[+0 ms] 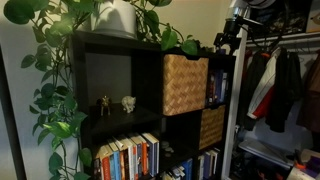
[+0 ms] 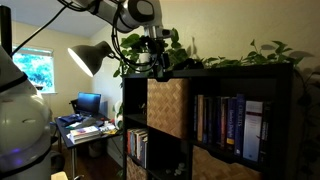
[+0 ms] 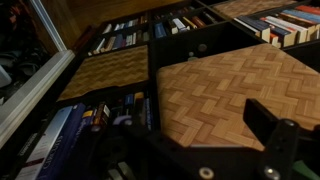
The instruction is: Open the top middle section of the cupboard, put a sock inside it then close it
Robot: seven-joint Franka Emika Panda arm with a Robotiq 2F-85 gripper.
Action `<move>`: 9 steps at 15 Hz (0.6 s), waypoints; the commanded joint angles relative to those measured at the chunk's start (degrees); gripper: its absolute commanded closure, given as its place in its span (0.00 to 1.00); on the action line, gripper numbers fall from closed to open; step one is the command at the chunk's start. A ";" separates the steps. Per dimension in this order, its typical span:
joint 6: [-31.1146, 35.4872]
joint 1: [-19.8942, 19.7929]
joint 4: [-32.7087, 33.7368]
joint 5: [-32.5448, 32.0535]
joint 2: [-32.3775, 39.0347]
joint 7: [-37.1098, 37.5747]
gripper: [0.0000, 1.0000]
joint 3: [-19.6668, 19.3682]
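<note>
The cupboard is a black cube-grid shelf. Its top middle section is a light-tan wicker basket drawer, pulled partway out. My gripper hangs open at the cupboard's top edge, just above and in front of that drawer, holding nothing. In the wrist view one dark finger stands over the drawer's woven front. No sock is in view.
A leafy plant trails over the cupboard top. Books and small figurines fill other cubes. A darker woven basket sits lower. Hanging clothes stand beside the cupboard; a lamp and a desk behind.
</note>
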 commanded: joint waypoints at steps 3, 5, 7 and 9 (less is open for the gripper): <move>0.76 -0.79 1.97 2.02 0.31 17.37 0.00 3.37; -0.12 -0.02 1.72 0.90 0.26 15.02 0.00 2.67; -0.11 0.05 1.71 0.81 0.28 15.70 0.00 3.10; -0.11 0.01 1.71 0.81 0.30 15.62 0.00 2.94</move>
